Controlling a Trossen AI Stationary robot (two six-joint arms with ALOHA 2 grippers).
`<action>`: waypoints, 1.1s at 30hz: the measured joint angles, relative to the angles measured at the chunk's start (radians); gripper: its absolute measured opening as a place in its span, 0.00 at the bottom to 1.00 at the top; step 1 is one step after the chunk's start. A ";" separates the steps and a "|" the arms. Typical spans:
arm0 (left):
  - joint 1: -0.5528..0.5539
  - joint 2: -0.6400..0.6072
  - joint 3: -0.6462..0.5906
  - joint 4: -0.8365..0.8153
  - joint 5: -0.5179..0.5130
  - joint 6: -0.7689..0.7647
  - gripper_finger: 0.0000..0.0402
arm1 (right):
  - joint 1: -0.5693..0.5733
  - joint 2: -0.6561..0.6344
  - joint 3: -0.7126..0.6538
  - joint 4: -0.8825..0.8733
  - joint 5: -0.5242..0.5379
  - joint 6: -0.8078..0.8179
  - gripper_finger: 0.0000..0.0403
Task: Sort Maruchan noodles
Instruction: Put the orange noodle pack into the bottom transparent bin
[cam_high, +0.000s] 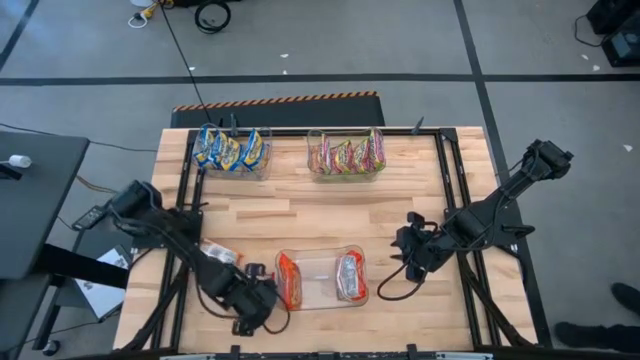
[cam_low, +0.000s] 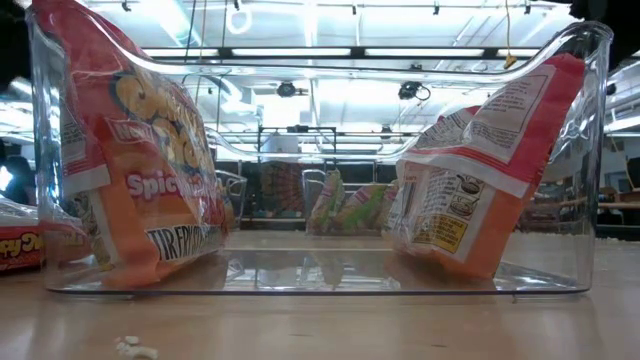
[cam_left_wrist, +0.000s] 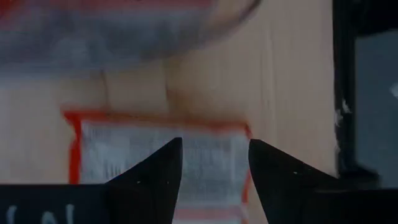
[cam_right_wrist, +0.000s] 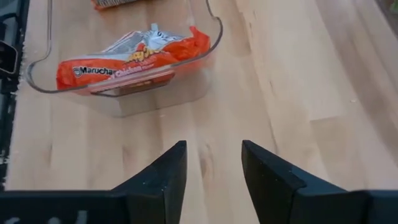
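**Two red packets left by the left arm, most of the sorting done**

Two dark fingers (cam_left_wrist: 155, 177) of the left gripper (cam_left_wrist: 214, 180) stand moderately apart, nothing between them, directly over a red-edged silver ramen packet (cam_left_wrist: 205, 155) that lies flat on the worktop (cam_left_wrist: 292, 93). The packet shows in the gap and to the left of the tips; whether the tips touch it I cannot tell. In the high view this gripper (cam_high: 255, 308) sits at the near left corner, and another loose packet (cam_high: 220, 255) lies just beside the arm, outside any container.

Just past those fingers is the nearest clear bin (cam_high: 322, 299), holding two red-orange packets: one (cam_high: 289, 280) leaning at the end closest to the left gripper, the other (cam_high: 349, 276) at the far end. The low view shows both propped against the bin's end walls with bare floor between them.

Across that bin waits the right gripper (cam_right_wrist: 213, 180), its fingers a modest gap apart and empty, hovering above bare wood short of the bin; its camera sees the second red-orange packet (cam_right_wrist: 130, 56) through the clear wall.

Well beyond both grippers, at the far edge, stand two more clear bins: one (cam_high: 232, 152) filled with upright blue-yellow packets, one (cam_high: 346, 156) with green and pink-yellow ones.

As a judgement, the blue and green groups look finished and the red group is partly in. What remains appears to be lifting the loose red packets into the near bin, where the open middle leaves room.
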 joint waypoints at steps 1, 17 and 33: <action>-0.002 0.013 0.002 0.012 -0.043 0.025 0.47 | 0.005 0.000 0.000 -0.001 -0.005 0.015 0.41; 0.000 0.137 0.003 -0.018 -0.063 0.111 0.47 | 0.040 0.000 0.000 -0.032 -0.121 0.101 0.53; -0.012 0.152 0.018 -0.064 -0.052 0.203 0.02 | 0.037 -0.006 0.018 -0.056 -0.212 0.110 0.52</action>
